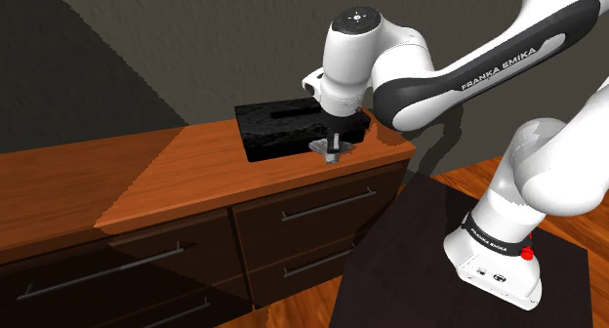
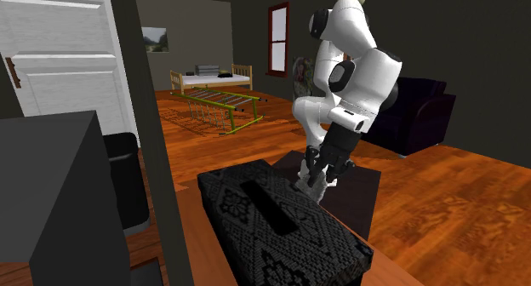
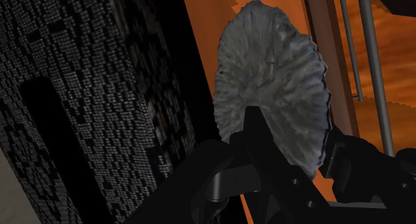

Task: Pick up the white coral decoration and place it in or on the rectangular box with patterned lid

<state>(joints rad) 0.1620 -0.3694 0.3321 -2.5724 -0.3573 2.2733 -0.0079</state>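
In the wrist view I read the gripper [image 3: 291,133] clamped on the grey coral disc [image 3: 273,83]. The shoulder view places the disc beside the patterned black box [image 1: 278,131], near the dresser's [image 1: 176,175] front edge.

Grey ruffled coral disc [image 3: 273,89], upright, just beside black patterned box [image 1: 273,133].

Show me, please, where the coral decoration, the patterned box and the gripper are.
coral decoration [image 3: 273,89]: wrist view, middle of its grey ridged disc.
patterned box [image 2: 316,242]: second exterior view, on the lid beside the dark slot.
gripper [image 1: 332,152]: shoulder view, midway between its fingertips.
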